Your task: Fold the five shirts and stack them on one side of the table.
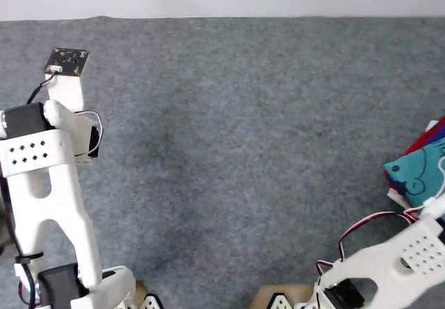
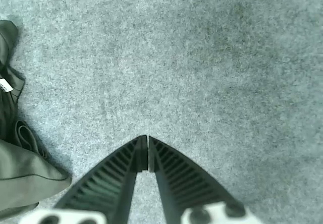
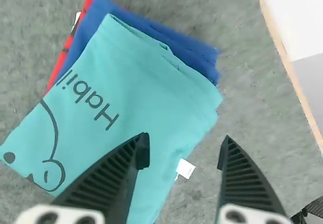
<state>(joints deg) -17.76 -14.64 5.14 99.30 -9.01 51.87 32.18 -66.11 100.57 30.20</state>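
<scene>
Teal shirt (image 3: 126, 98) with dark line drawing and lettering; blue shirt (image 3: 171, 42); red shirt (image 3: 88, 2); dark olive-grey shirt (image 2: 20, 168); tabletop (image 1: 243, 128), mottled grey; left hand (image 2: 148, 153) and right hand (image 3: 184, 151), black with ribbed inner faces.

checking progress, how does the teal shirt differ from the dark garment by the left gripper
The teal shirt is folded flat; the dark garment lies crumpled. The teal shirt tops a blue shirt and a red one; the dark garment rests on the table. Neither is gripped.
</scene>
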